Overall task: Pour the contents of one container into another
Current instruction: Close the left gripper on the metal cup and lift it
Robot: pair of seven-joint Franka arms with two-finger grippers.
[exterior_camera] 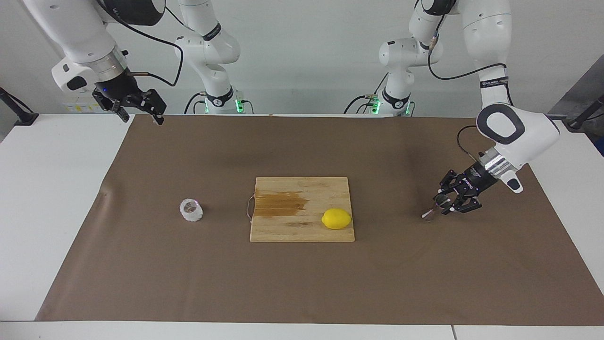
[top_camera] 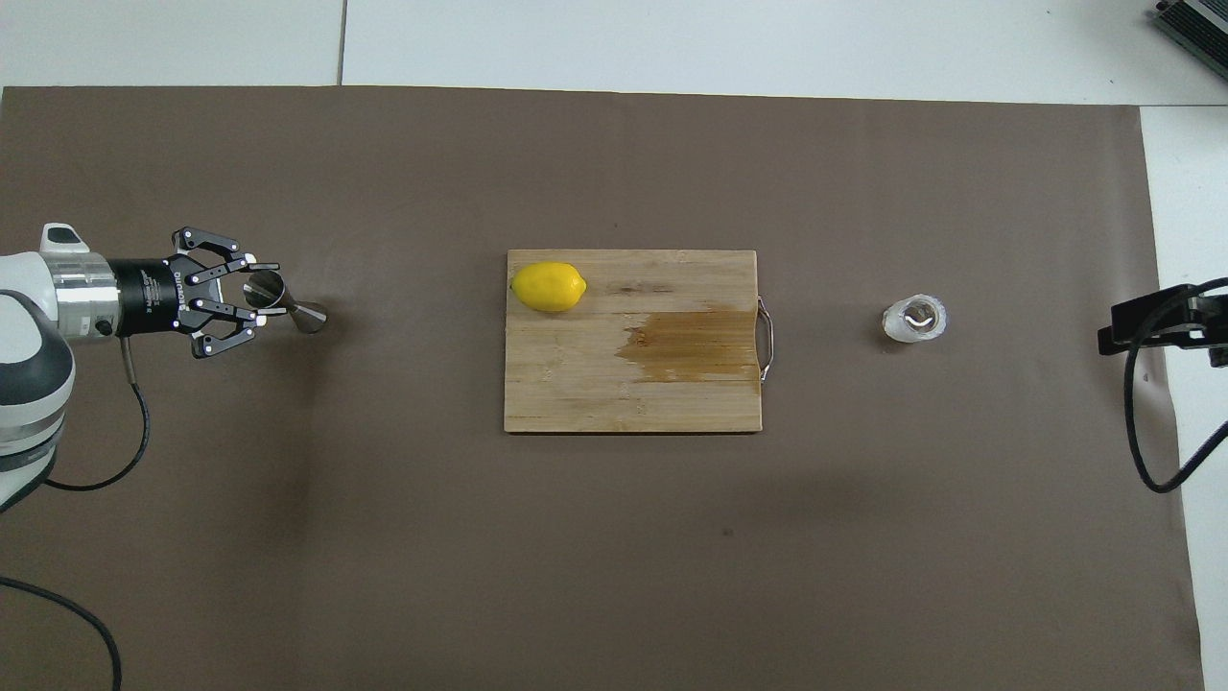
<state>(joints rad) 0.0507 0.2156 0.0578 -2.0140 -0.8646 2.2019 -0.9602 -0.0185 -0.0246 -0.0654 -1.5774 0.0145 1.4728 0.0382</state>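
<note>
Gripping the steel jigger (exterior_camera: 433,208) around its upper cone, the left tool (exterior_camera: 442,204) was low over the brown mat (exterior_camera: 302,283) at the left arm's end of the worktop (exterior_camera: 52,198), its fingers closed on the metal. The jigger leaned, its lower cone clear of the mat and pointing toward the cutting board (exterior_camera: 302,229); whether anything was inside could not be made out. The right tool (exterior_camera: 141,106) hung high over the mat's edge at the right arm's end, waiting with its fingers spread and nothing between them; in the overhead view only a dark edge of it showed.

The bumpy glass cup (exterior_camera: 191,210) stood upright on the mat between the board's metal handle (exterior_camera: 250,208) and the right arm's end, well apart from the jigger; its contents were hard to tell. A lemon (exterior_camera: 336,218) lay on the board's corner toward the jigger, beside a dark wet stain (exterior_camera: 281,204).
</note>
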